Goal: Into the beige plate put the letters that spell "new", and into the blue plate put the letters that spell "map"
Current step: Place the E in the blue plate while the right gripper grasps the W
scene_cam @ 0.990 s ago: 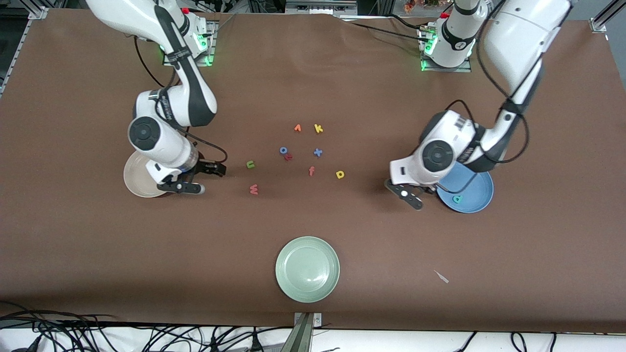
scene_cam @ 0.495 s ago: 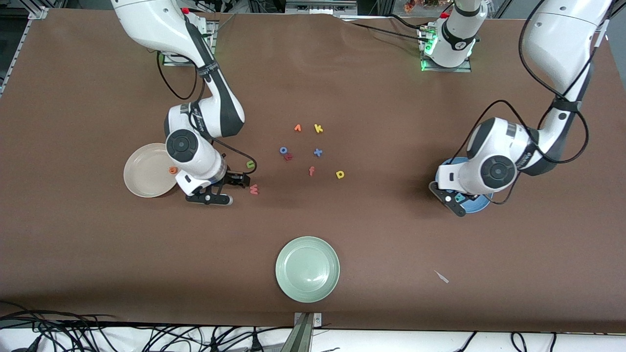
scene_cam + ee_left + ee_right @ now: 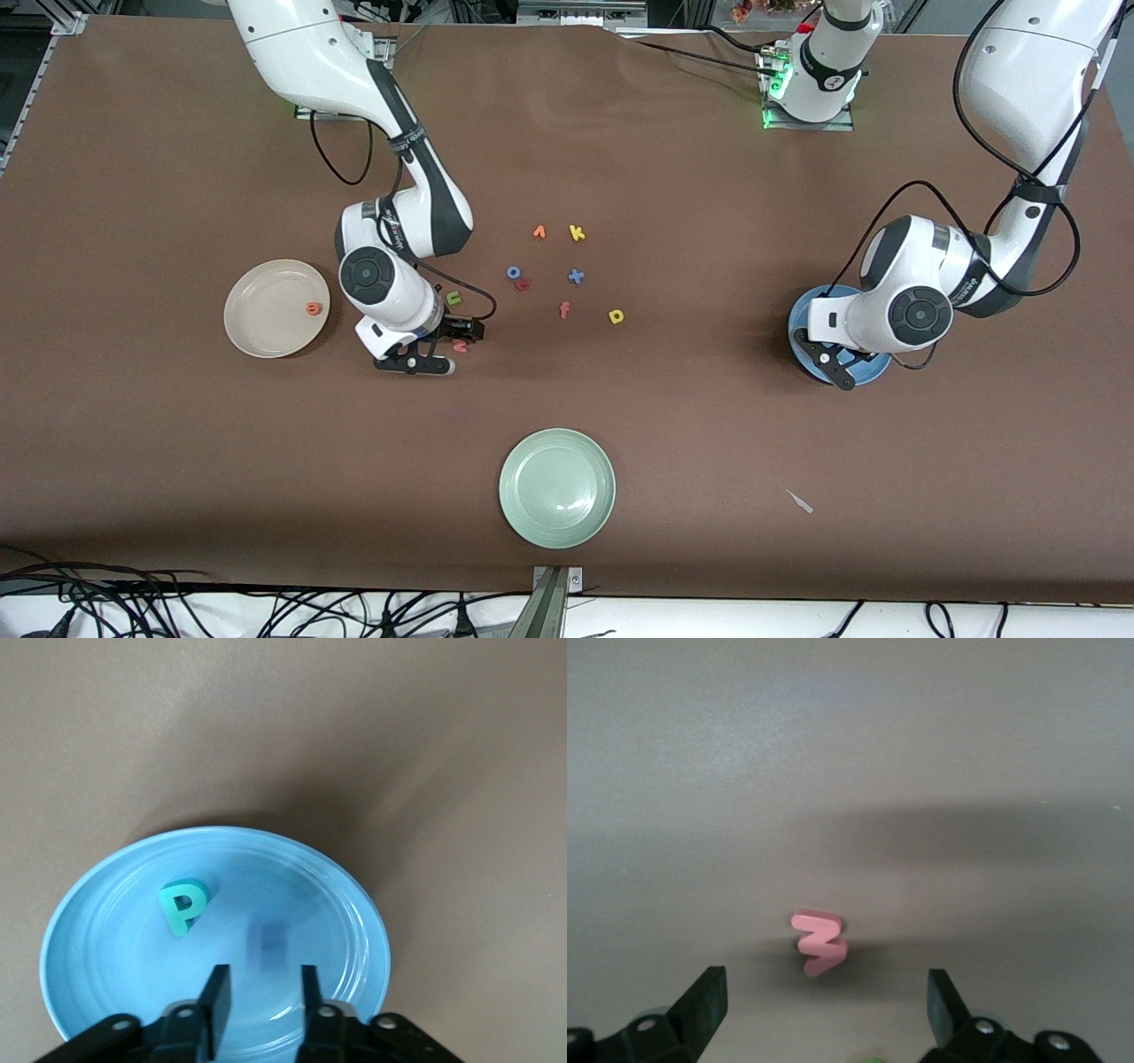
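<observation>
The pinkish-red w (image 3: 460,346) (image 3: 819,943) lies on the table, and my right gripper (image 3: 447,347) (image 3: 822,992) hangs open low over it with one finger on either side. The green n (image 3: 454,299) lies beside it, farther from the front camera. The orange e (image 3: 311,308) rests in the beige plate (image 3: 266,319). My left gripper (image 3: 835,365) (image 3: 261,979) is over the blue plate (image 3: 800,321) (image 3: 345,904), jaws parted with nothing between them. The teal p (image 3: 183,905) lies in that plate. The yellow a (image 3: 617,316) lies mid-table.
Loose letters lie mid-table: orange v (image 3: 539,232), yellow k (image 3: 577,233), blue o (image 3: 513,272), a red letter (image 3: 523,284), a blue cross-shaped one (image 3: 576,276), the red-orange f (image 3: 564,309). A pale green plate (image 3: 557,487) sits near the front edge, a white scrap (image 3: 800,501) toward the left arm's end.
My right arm swung from the beige plate to the w, leaving the e in the plate. My left arm moved over the blue plate and its jaws parted.
</observation>
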You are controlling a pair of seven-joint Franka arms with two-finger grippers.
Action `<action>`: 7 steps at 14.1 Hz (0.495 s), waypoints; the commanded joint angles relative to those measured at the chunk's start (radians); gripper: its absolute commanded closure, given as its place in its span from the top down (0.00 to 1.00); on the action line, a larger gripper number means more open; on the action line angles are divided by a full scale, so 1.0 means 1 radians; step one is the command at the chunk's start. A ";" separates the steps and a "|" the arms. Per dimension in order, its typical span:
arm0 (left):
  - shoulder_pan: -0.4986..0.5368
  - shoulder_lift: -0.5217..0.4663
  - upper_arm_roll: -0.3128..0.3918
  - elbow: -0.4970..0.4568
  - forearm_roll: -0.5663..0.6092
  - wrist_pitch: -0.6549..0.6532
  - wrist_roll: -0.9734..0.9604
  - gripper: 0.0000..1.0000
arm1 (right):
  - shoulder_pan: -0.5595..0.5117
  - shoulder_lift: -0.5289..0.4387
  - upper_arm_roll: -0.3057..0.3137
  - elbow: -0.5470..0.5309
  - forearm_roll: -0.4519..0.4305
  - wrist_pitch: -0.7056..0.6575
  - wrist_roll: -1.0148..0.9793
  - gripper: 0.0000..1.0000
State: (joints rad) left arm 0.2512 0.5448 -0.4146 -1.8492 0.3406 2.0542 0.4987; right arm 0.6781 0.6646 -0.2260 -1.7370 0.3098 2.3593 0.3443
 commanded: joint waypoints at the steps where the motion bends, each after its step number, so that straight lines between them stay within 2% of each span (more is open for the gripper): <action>1: 0.003 -0.025 -0.010 0.005 0.012 -0.011 0.014 1.00 | 0.008 0.035 -0.003 0.027 0.022 0.029 0.005 0.99; 4: 0.003 -0.049 -0.073 0.016 0.009 -0.019 -0.005 1.00 | 0.008 0.047 -0.003 0.030 0.022 0.041 0.004 0.98; 5: 0.002 -0.048 -0.096 0.031 -0.014 -0.019 -0.009 1.00 | 0.008 0.050 -0.003 0.025 0.023 0.060 0.004 0.94; 7: -0.015 -0.045 -0.102 0.044 -0.153 -0.019 -0.081 1.00 | 0.008 0.056 0.000 0.024 0.023 0.063 0.004 0.88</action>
State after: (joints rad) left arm 0.2469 0.5146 -0.5092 -1.8158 0.2789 2.0542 0.4646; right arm 0.6832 0.6966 -0.2260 -1.7356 0.3107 2.4106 0.3470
